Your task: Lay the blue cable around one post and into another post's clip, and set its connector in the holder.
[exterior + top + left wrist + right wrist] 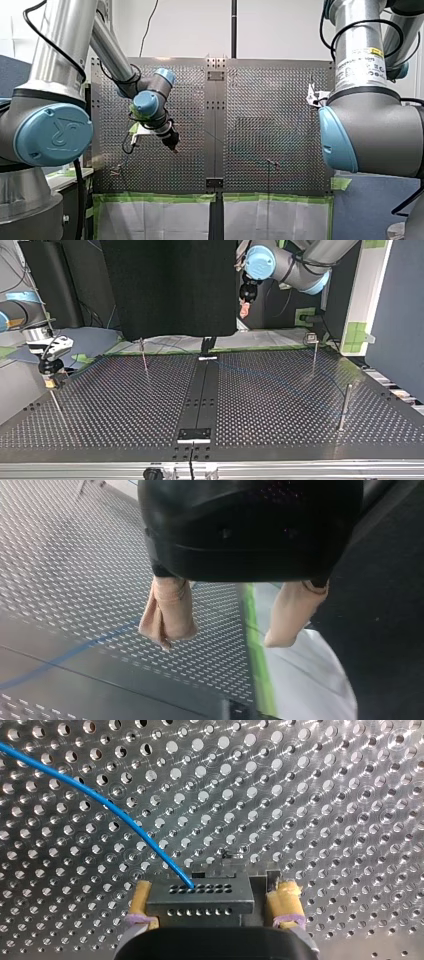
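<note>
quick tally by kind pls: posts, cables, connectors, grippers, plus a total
posts: 4
blue cable: 1
connector: 1
grippers, left gripper and right gripper: 2
total: 8

4 thin metal posts [144, 356] [314, 354] [344, 407] [56, 405], 1 thin blue cable [120, 816], 1 black multi-hole connector [200, 899], 1 perforated metal tabletop [275, 410], 2 grippers: left gripper [220, 642], right gripper [214, 889].

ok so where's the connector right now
In the right wrist view the connector sits between the fingers of my right gripper, over the perforated table, with the blue cable running out of it.
</note>
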